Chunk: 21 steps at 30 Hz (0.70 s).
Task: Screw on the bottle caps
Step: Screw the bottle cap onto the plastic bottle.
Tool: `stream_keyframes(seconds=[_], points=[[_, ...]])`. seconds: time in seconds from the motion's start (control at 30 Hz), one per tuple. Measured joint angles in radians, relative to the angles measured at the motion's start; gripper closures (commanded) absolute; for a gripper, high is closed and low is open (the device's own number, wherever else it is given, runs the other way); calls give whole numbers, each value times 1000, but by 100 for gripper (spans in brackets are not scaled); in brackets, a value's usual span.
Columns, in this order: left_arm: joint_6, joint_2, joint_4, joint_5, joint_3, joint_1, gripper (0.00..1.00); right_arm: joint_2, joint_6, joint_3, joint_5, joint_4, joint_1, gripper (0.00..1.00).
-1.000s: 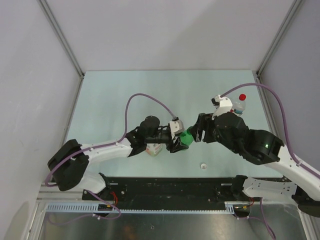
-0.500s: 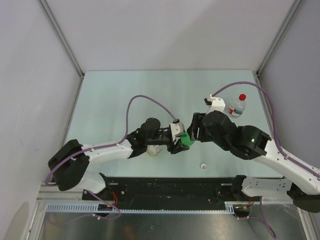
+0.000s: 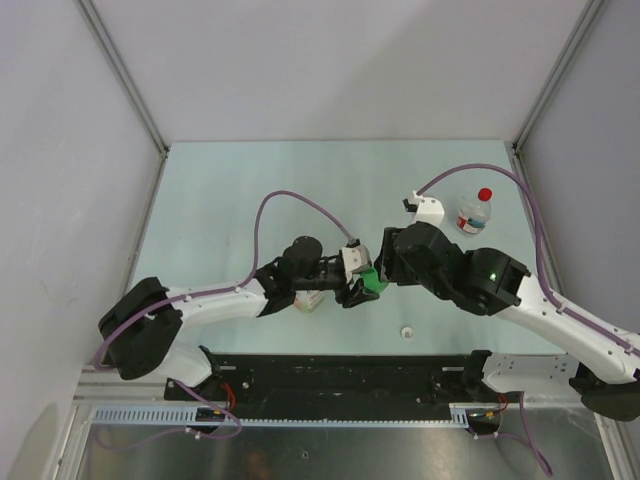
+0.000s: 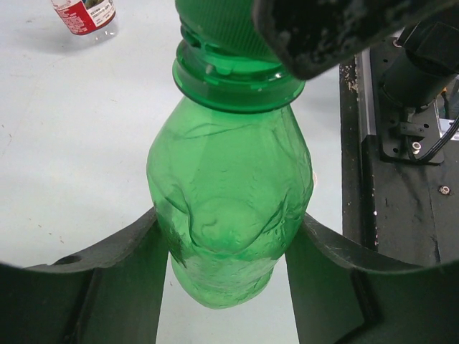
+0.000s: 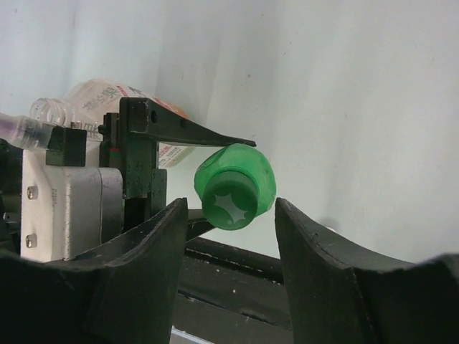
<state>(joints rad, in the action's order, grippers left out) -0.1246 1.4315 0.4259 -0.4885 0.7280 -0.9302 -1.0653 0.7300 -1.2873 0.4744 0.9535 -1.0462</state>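
Right wrist view: right gripper [image 5: 231, 211] part open, jaws flanking green cap [image 5: 233, 186] on the neck, slim gaps either side; left gripper [image 4: 229, 222] clamps green bottle [image 4: 229, 172], seemingly empty, over table [image 3: 250, 180] near half. Step, likely: tightening. Next: pinch cap squarely, twist. Far right edge: red-capped bottle [image 3: 473, 212], contents unclear

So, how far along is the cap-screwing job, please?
Done, apparently: the small red round plastic cap sits on the small clear red-labelled bottle. In hand: the left gripper holds the green plastic bottle, whose green round cap sits on its neck between the open jaws of the right gripper; how tight, I cannot tell. Left: the small white round cap lies loose on the table, and the neck of the clear orange-labelled bottle is bare.
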Motion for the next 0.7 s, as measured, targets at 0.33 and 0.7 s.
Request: stream_keyframes(seconds=[0.33, 0.7], points=[[0, 5, 1, 0, 0, -1, 100, -4, 8, 0, 11, 19, 0, 45], [0, 15, 6, 0, 0, -3, 100, -9, 7, 0, 9, 5, -5, 52]])
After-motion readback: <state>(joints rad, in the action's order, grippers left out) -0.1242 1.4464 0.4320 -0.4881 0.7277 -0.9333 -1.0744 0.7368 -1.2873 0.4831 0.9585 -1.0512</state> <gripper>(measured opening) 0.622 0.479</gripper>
